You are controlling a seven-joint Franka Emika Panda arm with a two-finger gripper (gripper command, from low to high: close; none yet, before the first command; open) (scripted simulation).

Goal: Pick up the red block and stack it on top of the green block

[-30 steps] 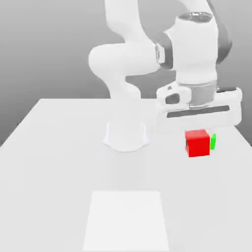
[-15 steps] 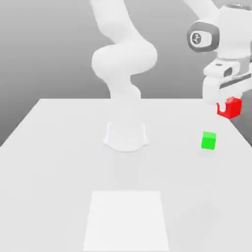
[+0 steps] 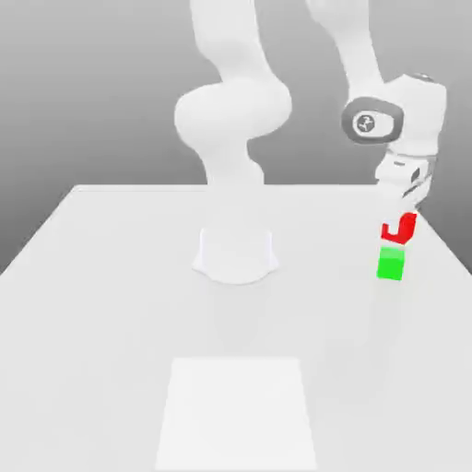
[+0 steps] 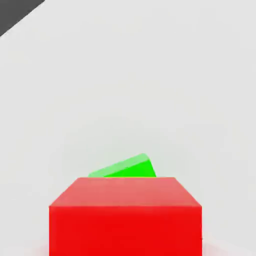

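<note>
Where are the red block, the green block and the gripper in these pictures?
red block [image 4: 125,215], hand view: its near front face.
green block [image 3: 391,265], exterior view: its front face, on the table.
gripper [image 3: 402,214], exterior view: between its fingertips, shut on the red block.

Lighting on my rig is flat and bright, diffuse from overhead. White table is nearly blown out; its far edge clearly separates from the grey gradient backdrop, which lightens toward the top. Shadows very faint: soft smudge around my arm's base, none crisp. No glare or specular hotspots on the red block or green block; both render as saturated flat colour. Slight softness overall, no edge distortion. Hand view has a dark corner wedge.
</note>
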